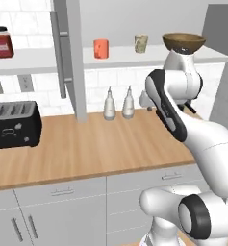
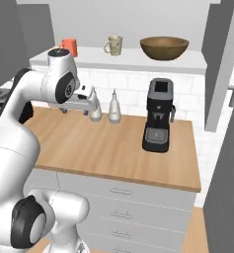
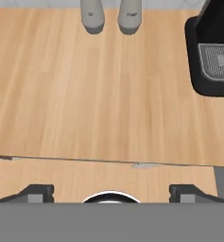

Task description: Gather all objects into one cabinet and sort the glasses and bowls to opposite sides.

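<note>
The gripper [image 3: 111,191] hangs over the wooden counter [image 1: 96,149] near its front edge, its two dark fingertips [image 3: 35,193] spread wide apart and nothing between them, so it is fully released. Beyond it, toward the back edge of the counter, two white bottles [image 1: 119,103] stand just beside each other against the tiled wall. Off to the right end of the counter sits the black coffee machine [image 2: 158,115], upright near the back edge, and at the left end a black toaster [image 1: 13,124]. Up on the white shelf [image 2: 123,60] of the wall cabinet, its tall grey door [image 1: 73,57] swung open: one orange-red cup [image 1: 101,48] near the door, the beige speckled mug [image 1: 141,43] next along and apart from it, and the brown wooden bowl [image 2: 164,47] toward the shelf's right end. Left of the door, a dark-red jar [image 1: 3,42] with a black lid stands on the shelf.
</note>
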Robot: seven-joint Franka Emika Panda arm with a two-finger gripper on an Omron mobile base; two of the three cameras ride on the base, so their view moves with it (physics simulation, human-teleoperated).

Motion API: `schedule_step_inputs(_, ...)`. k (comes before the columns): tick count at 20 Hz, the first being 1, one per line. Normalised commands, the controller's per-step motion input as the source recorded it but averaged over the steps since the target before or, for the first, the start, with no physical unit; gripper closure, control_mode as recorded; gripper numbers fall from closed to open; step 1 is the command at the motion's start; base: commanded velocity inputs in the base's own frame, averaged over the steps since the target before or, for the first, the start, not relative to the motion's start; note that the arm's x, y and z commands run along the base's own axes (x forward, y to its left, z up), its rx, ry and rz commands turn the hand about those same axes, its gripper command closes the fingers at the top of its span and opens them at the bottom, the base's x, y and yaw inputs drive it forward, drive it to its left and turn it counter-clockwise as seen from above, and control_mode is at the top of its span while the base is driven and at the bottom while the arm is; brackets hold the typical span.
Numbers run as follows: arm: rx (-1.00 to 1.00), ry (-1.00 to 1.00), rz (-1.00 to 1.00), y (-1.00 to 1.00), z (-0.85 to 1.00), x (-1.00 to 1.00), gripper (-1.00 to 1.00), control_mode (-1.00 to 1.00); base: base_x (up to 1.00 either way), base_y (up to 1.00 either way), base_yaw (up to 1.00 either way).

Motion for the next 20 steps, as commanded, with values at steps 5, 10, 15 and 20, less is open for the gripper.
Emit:
schedule_step_inputs(5,0.0,0.0,0.0,0.0,0.0,0.0,-1.0,1.0,-0.73,0.0,0.08)
schedule_step_inputs(10,0.0,0.0,0.0,0.0,0.0,0.0,-1.0,1.0,-0.49,0.0,0.1)
schedule_step_inputs(15,0.0,0.0,0.0,0.0,0.0,0.0,-1.0,1.0,-0.25,0.0,0.14)
schedule_step_inputs(20,0.0,0.0,0.0,0.0,0.0,0.0,-1.0,1.0,-0.35,0.0,0.38)
